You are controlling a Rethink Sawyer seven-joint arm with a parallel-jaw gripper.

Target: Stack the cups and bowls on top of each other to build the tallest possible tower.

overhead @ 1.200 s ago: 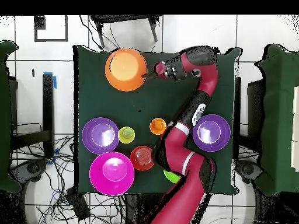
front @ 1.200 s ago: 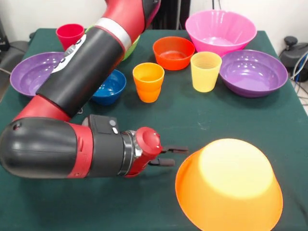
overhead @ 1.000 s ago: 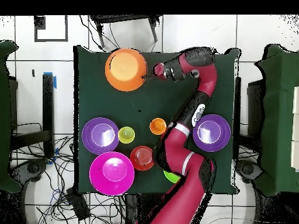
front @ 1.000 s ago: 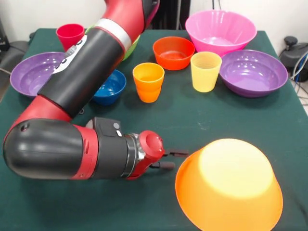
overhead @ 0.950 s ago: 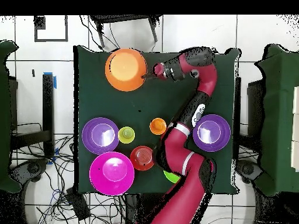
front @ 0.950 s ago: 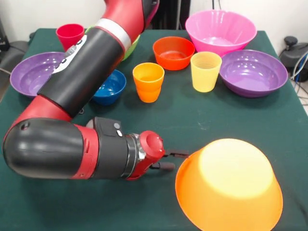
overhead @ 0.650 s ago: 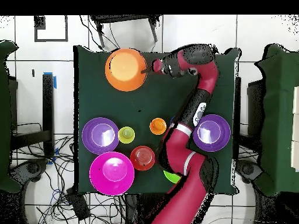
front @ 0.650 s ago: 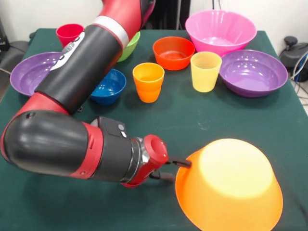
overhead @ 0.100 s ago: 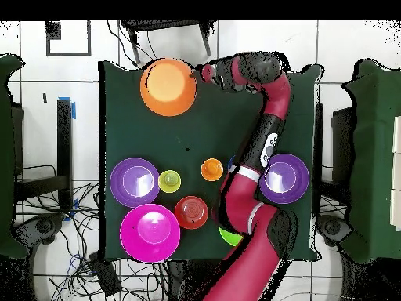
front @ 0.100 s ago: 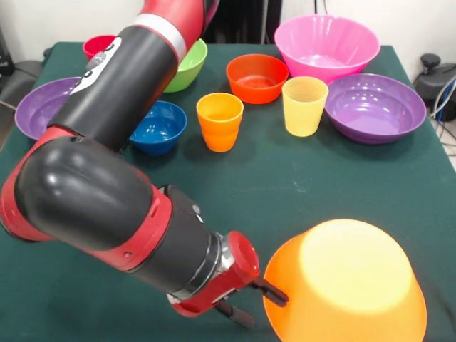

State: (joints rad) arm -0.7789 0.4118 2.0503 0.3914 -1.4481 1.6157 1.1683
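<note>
A: Where the green tablecloth [front @ 0.100 s ago: 299,182] runs along its far row in the front view, going left to right: wide shallow purple plastic bowl [front @ 0.100 s ago: 39,107], half behind the red and black arm [front @ 0.100 s ago: 107,178]; red-pink plastic cup [front @ 0.100 s ago: 96,44], only its upper part showing; medium glossy green bowl [front @ 0.100 s ago: 187,64], partly covered; small blue bowl [front @ 0.100 s ago: 160,127]; tapered orange plastic cup [front @ 0.100 s ago: 219,121]; small orange-red bowl [front @ 0.100 s ago: 256,77]; translucent yellow cup [front @ 0.100 s ago: 305,105]; big pink bowl [front @ 0.100 s ago: 326,46]; second wide purple bowl [front @ 0.100 s ago: 374,107]. All upright, none stacked.

B: And the big one up front?

A: Big glossy yellow-orange plastic bowl [front @ 0.100 s ago: 345,285], upside down, base facing up, lower edge cut off by the frame. Near right corner of the table, well apart from the rest. Overhead, same bowl [overhead @ 0.100 s ago: 168,86] sits at the table's top edge.

B: Gripper?

A: Gripper [front @ 0.100 s ago: 260,303] low at the bowl's left rim. Two dark fingers [front @ 0.100 s ago: 269,291] spread one above the other; the upper one touches the rim, the lower one ends just short of the wall. Whether they pinch the rim, cannot tell. Overhead, the gripper [overhead @ 0.100 s ago: 200,72] shows as a red-pink wrist beside the bowl, a fingertip at the rim.

B: Anything else hidden?

A: Whether the bowl's far edge rests on the cloth, cannot tell.
</note>
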